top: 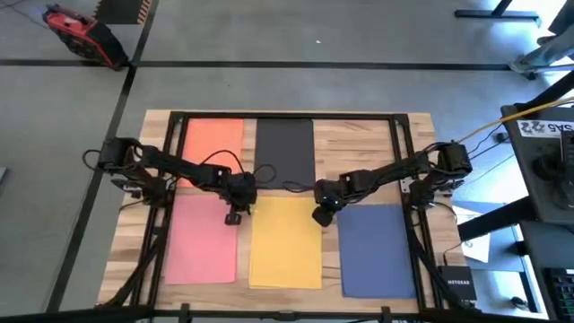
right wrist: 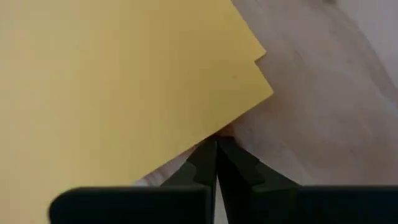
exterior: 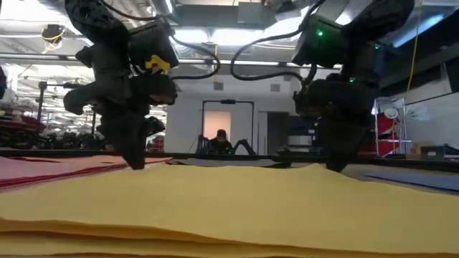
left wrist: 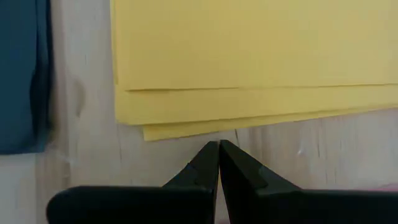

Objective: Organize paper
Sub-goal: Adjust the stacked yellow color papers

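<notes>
Five groups of paper lie flat on the wooden table: orange [top: 213,142] and black [top: 285,148] at the far side, pink [top: 204,240], yellow [top: 285,242] and blue [top: 377,247] nearer. The yellow stack [left wrist: 249,50] holds several sheets, slightly fanned at the edges. My left gripper [top: 233,217] is shut and points down at the stack's left edge, near its far left corner. My right gripper [top: 321,215] is shut and points down at the stack's right edge, near its far right corner [right wrist: 264,87]. My left gripper has its shut fingertips [left wrist: 219,149] down on the wood right beside the lowest yellow sheet's left edge [left wrist: 211,127]; whether they touch the paper I cannot tell. My right gripper meets the yellow stack's right edge [right wrist: 208,138] with its shut fingertips [right wrist: 217,149], coming from above and pointing down. The stack lies flat on the table.
The black sheet [left wrist: 22,74] lies a narrow strip of bare wood beyond the yellow stack's far edge. Dark frame bars [top: 287,115] run along the table's far edge and sides. Equipment and cables stand off the right edge [top: 538,152].
</notes>
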Controlling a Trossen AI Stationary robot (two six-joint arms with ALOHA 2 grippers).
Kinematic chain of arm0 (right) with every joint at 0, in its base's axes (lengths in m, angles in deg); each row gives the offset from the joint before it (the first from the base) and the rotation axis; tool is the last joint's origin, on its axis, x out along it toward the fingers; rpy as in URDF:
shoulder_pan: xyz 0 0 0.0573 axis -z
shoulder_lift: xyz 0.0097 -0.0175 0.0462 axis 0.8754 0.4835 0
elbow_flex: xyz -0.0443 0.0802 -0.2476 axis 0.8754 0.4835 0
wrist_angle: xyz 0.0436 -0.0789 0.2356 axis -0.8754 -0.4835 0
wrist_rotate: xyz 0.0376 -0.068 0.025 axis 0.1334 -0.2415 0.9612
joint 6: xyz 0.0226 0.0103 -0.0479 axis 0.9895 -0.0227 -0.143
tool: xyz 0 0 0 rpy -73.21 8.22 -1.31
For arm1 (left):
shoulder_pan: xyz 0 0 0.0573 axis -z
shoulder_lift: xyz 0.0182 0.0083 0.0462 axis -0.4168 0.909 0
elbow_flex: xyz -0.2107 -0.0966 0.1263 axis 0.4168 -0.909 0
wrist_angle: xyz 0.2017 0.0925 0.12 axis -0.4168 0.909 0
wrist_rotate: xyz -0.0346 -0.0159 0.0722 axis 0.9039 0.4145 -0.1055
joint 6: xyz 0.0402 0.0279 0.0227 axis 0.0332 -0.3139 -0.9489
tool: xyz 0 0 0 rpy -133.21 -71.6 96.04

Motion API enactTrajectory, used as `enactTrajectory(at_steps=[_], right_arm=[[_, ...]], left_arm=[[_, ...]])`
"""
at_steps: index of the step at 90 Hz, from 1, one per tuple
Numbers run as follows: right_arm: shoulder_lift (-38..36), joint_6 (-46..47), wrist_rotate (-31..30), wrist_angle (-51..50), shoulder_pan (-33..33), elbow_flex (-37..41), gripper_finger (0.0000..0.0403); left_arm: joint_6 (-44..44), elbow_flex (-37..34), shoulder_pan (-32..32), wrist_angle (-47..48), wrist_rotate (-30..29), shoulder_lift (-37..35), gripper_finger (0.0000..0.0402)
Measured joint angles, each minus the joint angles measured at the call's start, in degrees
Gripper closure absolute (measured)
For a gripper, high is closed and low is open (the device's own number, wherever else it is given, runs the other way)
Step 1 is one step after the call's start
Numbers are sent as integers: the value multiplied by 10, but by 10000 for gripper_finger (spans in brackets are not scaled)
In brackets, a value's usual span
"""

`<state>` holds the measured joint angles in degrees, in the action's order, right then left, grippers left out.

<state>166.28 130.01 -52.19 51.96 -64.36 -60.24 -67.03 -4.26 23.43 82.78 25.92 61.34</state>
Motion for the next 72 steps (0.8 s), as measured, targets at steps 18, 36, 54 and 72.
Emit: enactTrajectory(at_steps=[18, 36, 54, 72], right_arm=[[0, -2, 8, 5, 13, 0, 403], [1, -14, 16, 17, 21, 0, 403], [2, -15, 16, 21, 22, 0, 403], [2, -16, 14, 21, 23, 0, 403]], left_arm=[[0, 0, 0, -12, -2, 1, 402], [-3, 0, -2, -15, -2, 1, 402], [-4, 0, -15, -33, -2, 7, 402], [-9, 1, -22, -33, 3, 18, 402]])
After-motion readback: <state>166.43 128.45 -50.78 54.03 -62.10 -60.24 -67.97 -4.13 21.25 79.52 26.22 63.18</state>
